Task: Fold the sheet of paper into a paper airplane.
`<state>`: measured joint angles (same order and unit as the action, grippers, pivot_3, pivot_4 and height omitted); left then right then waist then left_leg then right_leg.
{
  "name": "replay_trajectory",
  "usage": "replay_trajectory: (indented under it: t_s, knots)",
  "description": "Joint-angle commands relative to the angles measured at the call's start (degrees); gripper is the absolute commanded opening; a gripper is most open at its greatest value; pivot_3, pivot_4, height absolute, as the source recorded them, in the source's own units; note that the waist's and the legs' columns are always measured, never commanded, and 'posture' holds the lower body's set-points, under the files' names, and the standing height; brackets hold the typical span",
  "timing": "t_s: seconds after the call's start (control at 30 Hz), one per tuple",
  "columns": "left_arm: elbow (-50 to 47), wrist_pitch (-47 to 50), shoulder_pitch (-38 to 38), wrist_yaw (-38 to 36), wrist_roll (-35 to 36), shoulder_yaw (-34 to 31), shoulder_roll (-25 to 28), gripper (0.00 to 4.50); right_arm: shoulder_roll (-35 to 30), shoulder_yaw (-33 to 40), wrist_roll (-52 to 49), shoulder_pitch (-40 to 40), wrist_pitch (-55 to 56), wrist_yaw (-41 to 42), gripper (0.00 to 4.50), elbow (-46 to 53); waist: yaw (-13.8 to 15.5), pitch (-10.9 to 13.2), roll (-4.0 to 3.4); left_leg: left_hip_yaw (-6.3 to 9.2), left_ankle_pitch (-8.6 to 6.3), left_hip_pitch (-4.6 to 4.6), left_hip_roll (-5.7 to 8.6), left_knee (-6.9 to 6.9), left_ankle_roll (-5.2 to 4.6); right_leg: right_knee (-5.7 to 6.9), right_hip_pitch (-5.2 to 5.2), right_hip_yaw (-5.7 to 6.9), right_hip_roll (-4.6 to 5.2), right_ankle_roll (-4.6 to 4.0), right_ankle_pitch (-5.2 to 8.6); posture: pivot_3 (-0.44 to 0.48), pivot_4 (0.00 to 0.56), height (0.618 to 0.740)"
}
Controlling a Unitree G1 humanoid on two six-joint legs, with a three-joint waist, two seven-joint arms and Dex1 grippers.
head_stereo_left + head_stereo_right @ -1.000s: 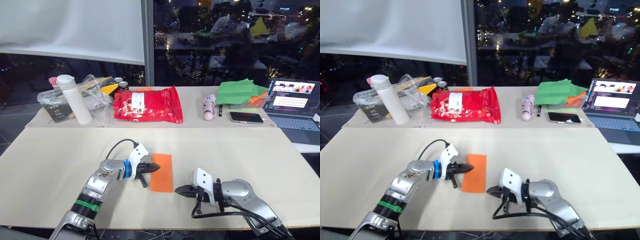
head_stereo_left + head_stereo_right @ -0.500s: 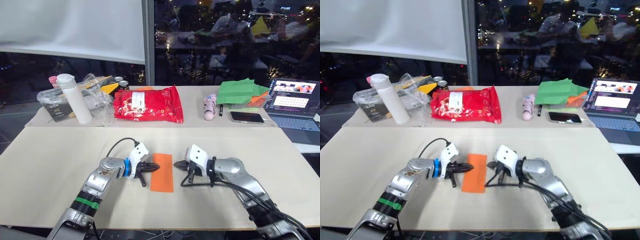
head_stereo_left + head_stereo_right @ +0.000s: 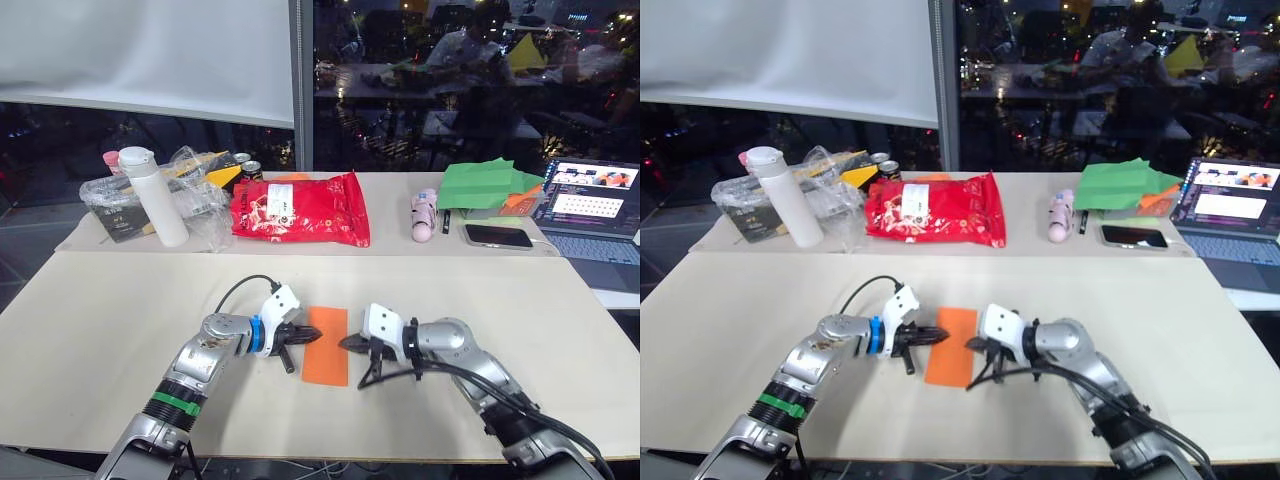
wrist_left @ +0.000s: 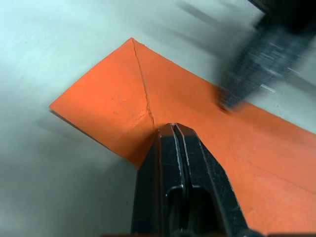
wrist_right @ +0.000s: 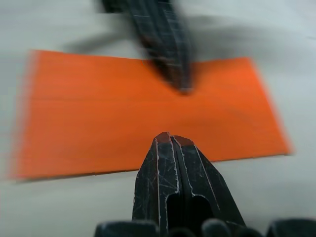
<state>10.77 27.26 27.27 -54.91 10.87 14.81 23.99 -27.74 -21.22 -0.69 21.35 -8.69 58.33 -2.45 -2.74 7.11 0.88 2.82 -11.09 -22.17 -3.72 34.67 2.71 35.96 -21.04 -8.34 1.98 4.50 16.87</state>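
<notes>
Right gripper [image 3: 346, 343] now moved in to paper [image 3: 325, 345] edge, closed like left gripper [image 3: 312, 336] pinning opposite edge; thin, light, slippery: press flat, lift by edge.

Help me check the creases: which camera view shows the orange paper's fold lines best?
The left wrist view: the orange paper sits close, with a crease running from its corner toward the shut left gripper. The right wrist view shows it as a plain strip beyond the shut right gripper. The head views show a small rectangle between both grippers.
</notes>
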Motion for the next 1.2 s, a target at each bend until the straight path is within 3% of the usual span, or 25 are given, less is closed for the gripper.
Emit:
replay_trajectory:
  t_s: [0.03, 0.3, 0.6, 0.83, 0.97, 1.2]
  knots:
    - [0.0, 1.1, -0.8, -0.3, -0.9, 1.3, 0.2, 0.00, -1.0, -2.4, -0.8, -3.6, -3.2, 2.2, 0.02, 4.5, 0.0, 0.0, -0.02, 0.00, 0.00, 0.01, 0.00, 0.00, 0.00, 0.01, 0.00, 0.00, 0.00, 0.00, 0.00, 0.000, 0.150, 0.712]
    - [-6.0, 6.9, -4.3, -0.5, 0.5, 2.3, 0.7, 0.00, -5.3, -3.9, -2.0, -11.7, -4.3, 4.4, 0.02, 10.5, 0.2, -0.1, -0.01, 0.01, -0.04, 0.01, 0.00, 0.00, 0.03, -0.07, 0.03, 0.01, 0.00, -0.04, 0.03, 0.000, 0.150, 0.712]
    - [-4.3, 8.5, -2.4, 0.6, 1.7, -0.2, -0.3, 0.00, -7.5, 1.9, -8.0, -7.5, -11.6, 5.1, 0.02, 18.1, 0.2, -0.1, 0.05, 0.04, -0.07, -0.03, 0.03, 0.05, 0.09, -0.07, 0.03, 0.02, 0.01, -0.19, 0.12, 0.000, 0.150, 0.712]
    - [-8.2, 18.4, -3.1, -0.4, 12.7, -12.1, 2.8, 0.00, -10.1, 6.9, -16.9, -2.3, -23.8, 5.2, 0.02, 27.3, -0.5, 0.1, 0.14, 0.20, -0.07, -0.11, -0.13, 0.00, 0.08, 0.03, -0.11, 0.02, -0.22, -0.17, 0.11, 0.000, 0.150, 0.712]
    - [-8.9, 23.0, -3.2, -0.9, 18.6, -18.5, 5.6, 0.00, -10.4, 6.6, -13.7, -0.1, -23.8, 1.7, 0.02, 25.6, -0.3, 0.2, 0.15, 0.32, -0.07, -0.12, -0.16, -0.06, 0.08, 0.02, -0.13, 0.10, -0.26, -0.17, 0.11, 0.000, 0.150, 0.712]
    - [-5.6, 19.9, -1.8, -0.5, 15.1, -12.8, 5.1, 0.00, -13.0, 7.2, -8.4, -1.3, -21.9, -2.4, 0.02, 21.6, 0.5, 0.3, 0.13, 0.26, -0.07, -0.15, -0.09, -0.02, 0.09, -0.18, -0.22, 0.09, -0.19, -0.24, 0.14, 0.000, 0.150, 0.712]
